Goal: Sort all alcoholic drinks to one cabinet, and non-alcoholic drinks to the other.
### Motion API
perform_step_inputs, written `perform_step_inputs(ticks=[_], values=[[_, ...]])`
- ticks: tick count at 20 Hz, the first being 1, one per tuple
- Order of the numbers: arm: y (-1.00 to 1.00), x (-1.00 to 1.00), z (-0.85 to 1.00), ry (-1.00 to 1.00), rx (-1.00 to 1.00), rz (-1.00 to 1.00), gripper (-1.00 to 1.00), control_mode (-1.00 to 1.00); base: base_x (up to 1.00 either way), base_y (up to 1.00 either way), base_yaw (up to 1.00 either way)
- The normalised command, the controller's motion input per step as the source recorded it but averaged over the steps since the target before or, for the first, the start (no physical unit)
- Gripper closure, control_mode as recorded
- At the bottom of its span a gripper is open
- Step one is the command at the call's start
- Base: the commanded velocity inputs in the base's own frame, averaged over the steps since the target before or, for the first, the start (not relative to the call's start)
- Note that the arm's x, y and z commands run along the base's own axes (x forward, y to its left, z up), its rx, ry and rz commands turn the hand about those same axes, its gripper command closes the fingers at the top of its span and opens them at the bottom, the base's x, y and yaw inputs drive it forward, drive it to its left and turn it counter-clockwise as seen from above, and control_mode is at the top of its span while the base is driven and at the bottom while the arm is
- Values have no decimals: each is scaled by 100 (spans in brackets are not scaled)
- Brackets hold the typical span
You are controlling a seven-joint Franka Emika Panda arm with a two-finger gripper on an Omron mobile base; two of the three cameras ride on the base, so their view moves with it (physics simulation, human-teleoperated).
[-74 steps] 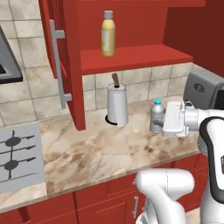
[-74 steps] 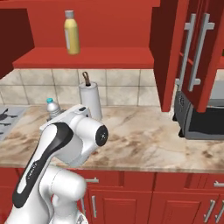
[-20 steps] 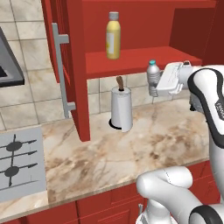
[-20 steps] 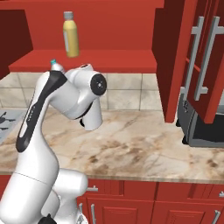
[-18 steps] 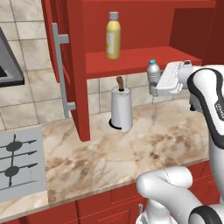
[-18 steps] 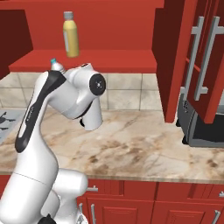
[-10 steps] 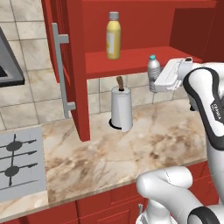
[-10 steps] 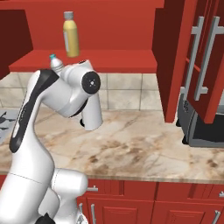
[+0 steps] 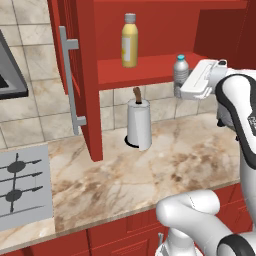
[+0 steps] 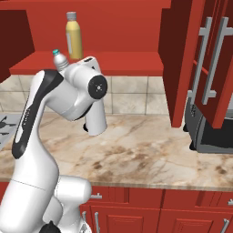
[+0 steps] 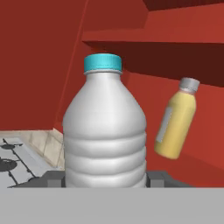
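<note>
1. The gripper (image 9: 186, 86) sits at the right of the left base view, level with the red shelf (image 9: 150, 70); its jaws are partly closed around the water bottle (image 9: 181, 70), one dark fingertip showing on each side of the bottle's base in the hand view.
2. The water bottle, with a teal cap, is held upright in the air in front of the shelf's right part.
3. The pale-yellow juice bottle (image 9: 129, 41) stands upright on the shelf, upper centre, well apart from the water bottle.
4. Below, a paper towel roll (image 9: 138, 124) stands on the marble counter (image 9: 165, 165).
5. The cabinet door (image 9: 77, 75) with one silver handle hangs open at the left.
</note>
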Motion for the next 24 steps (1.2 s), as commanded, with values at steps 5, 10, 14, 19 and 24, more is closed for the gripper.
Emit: perform_step_inputs(ticks=[5, 10, 14, 19, 24], values=[[-12, 5, 28, -11, 1, -1, 100, -100, 0, 0, 0], [-5, 22, 22, -1, 2, -3, 100, -100, 0, 0, 0], [-3, 35, 18, 0, 3, -4, 100, -100, 0, 0, 0], [-8, 35, 13, 0, 4, -1, 100, -100, 0, 0, 0], [-3, 36, 0, 2, 5, 0, 100, -100, 0, 0, 0]])
